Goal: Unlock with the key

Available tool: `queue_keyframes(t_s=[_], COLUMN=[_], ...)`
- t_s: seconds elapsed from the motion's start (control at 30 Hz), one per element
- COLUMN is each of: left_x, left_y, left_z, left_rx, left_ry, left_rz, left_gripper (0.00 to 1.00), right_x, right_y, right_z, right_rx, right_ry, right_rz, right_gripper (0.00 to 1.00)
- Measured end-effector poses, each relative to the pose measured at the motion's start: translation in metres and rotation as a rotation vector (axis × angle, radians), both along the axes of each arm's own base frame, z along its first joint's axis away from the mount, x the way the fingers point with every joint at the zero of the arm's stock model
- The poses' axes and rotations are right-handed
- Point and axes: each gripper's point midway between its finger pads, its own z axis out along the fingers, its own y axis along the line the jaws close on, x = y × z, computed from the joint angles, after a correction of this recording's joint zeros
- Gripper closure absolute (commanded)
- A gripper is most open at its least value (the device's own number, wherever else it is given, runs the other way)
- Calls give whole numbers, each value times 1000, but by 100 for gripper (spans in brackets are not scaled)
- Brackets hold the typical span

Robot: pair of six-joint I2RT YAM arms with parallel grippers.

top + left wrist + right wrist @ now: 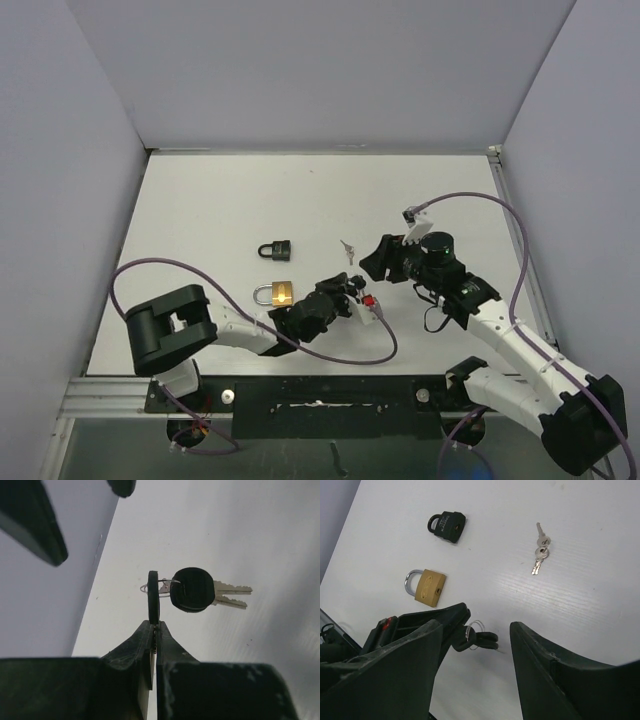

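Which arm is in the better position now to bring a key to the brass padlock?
Left. The left fingers are shut on a black-headed key, and the brass padlock lies close beside that arm. The right fingers are open and hold nothing.

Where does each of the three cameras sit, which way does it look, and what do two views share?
Top camera: above and behind the arms, looking down on the table; both arms, left hand and right hand show.
Left wrist camera: on the left arm, looking along its shut fingers at the black keys they grip.
Right wrist camera: on the right arm, looking down between its open fingers at the black padlock, brass padlock and silver keys.
Shared: both wrist views show the black keys.
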Motion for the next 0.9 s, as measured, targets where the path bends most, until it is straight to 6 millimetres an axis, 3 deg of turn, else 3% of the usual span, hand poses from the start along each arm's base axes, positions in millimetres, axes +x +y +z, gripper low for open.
queue_keyframes(t_s=[0.23,0.5,0.63,0.9], left_x=[2,14,17,18], left_y=[0,2,1,-1], left_z=[-12,18,23,42], left_rx=[165,175,202,173], left_ry=[-173,-396,-475,-531], left_rz=[38,117,139,154], left_gripper=[100,100,100,100], right_x=[-6,-5,0,12], right_y=[9,-1,-11,-19], right_z=[-5,-14,-19,-5], right_rx=[45,66,98,203], right_ry=[60,89,106,85], right_rz=[28,1,-27,-38], right_gripper=[45,46,47,50])
